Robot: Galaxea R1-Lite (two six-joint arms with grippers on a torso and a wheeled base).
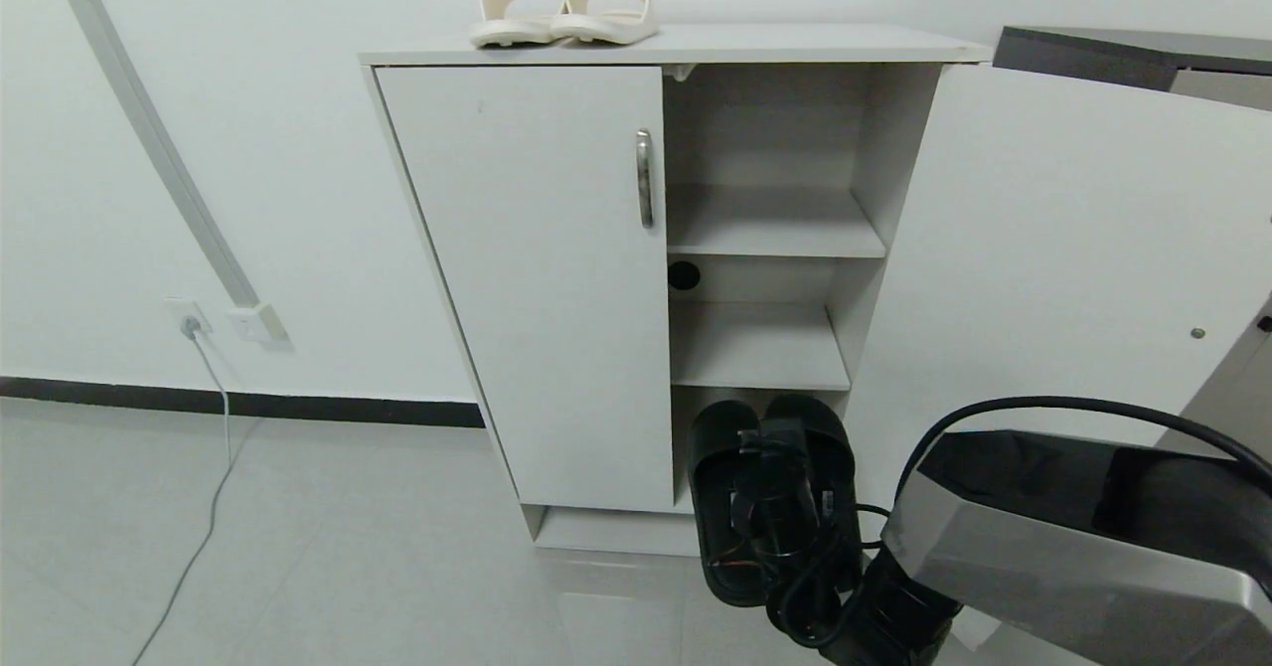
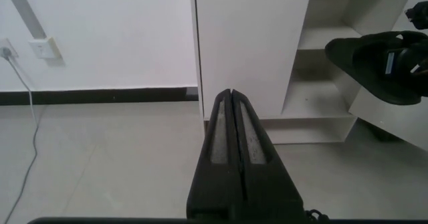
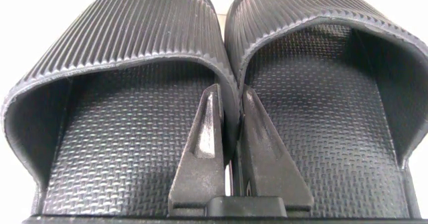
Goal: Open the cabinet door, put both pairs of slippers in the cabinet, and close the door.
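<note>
The white cabinet (image 1: 517,278) stands against the wall with its right door (image 1: 1053,278) swung open and its left door shut. A pair of black slippers (image 1: 770,492) hangs in front of the bottom compartment, toes toward the opening. My right gripper (image 3: 229,127) is shut on the two touching inner edges of the black slippers (image 3: 140,103). The black pair (image 2: 381,60) also hangs to the right of the cabinet front in the left wrist view. A cream pair of slippers (image 1: 564,10) lies on the cabinet top. My left gripper (image 2: 231,93) is shut and empty, low over the floor.
Two bare shelves (image 1: 770,224) sit above the bottom compartment. A wall socket with a grey cable (image 1: 214,417) is at the left, the cable trailing over the tiled floor. A dark-topped unit (image 1: 1143,55) stands behind the open door.
</note>
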